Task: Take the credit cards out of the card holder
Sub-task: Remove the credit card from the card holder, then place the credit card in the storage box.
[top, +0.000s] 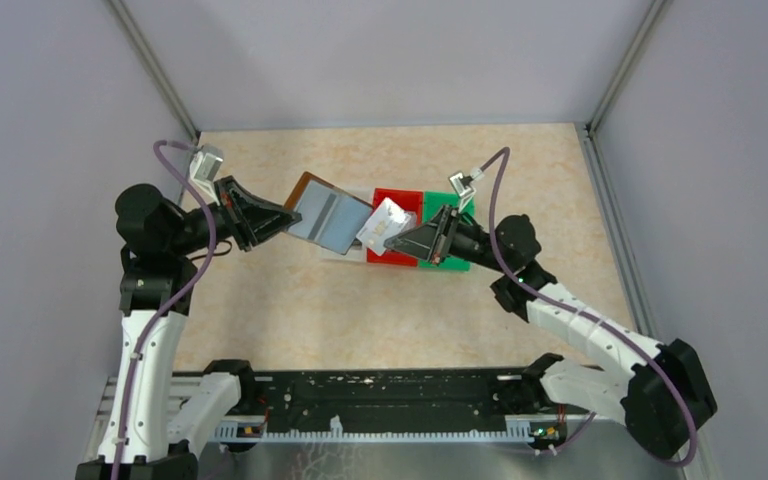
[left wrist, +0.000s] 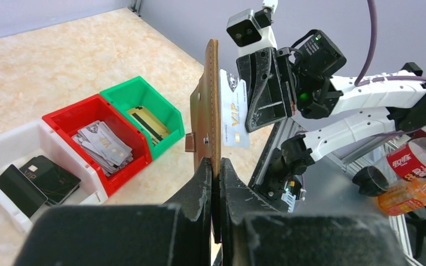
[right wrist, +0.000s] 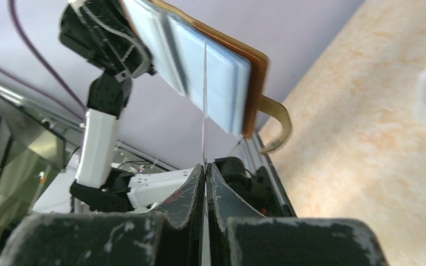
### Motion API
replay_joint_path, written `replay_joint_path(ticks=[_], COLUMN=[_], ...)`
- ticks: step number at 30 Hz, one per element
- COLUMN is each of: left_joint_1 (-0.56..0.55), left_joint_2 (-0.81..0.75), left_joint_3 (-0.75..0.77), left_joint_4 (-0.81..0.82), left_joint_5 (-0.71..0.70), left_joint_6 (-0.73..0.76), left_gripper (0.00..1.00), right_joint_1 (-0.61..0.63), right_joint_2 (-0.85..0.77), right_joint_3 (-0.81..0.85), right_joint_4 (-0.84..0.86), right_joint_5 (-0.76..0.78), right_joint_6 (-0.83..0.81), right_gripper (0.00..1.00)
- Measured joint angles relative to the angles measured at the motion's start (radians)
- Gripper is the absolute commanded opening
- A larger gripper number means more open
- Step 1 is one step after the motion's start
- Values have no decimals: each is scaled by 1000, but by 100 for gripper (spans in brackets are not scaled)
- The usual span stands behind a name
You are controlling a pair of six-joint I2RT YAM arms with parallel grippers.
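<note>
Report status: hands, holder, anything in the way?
Left hand shut on holder, held up. Right hand shut on silver card at holder's edge, above red bin. Nothing in the way.

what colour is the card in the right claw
Silvery-white card with gold VIP lettering; clearest in left wrist view.

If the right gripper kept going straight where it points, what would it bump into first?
Probably the card holder, held right ahead by the left gripper. The silvery card in the right gripper would reach it first.
</note>
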Motion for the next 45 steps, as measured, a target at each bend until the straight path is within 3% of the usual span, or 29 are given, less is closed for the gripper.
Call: replay_joint_path(ticks=[7, 15, 30, 45], left_joint_1=[0, 0, 0, 0], left_joint_2=[2, 2, -8, -25], left_joint_3=[8, 10, 11, 11], left_joint_4=[-6, -6, -5, 10], left_joint_5=[5, 13, 27, 42], left_joint_6=[24, 22, 4, -21], left_gripper=[0, 0, 0, 0], right_joint_1=[-119, -154, -154, -154], right_joint_2=[-57, 126, 641, 739], right_joint_3=[27, 231, 593, 647], right_joint_4=[-402, -769, -962, -1022], right_joint_5=[-38, 27, 164, 314], right_joint_6=[-176, -416, -633, -694], right_gripper=[0, 0, 0, 0])
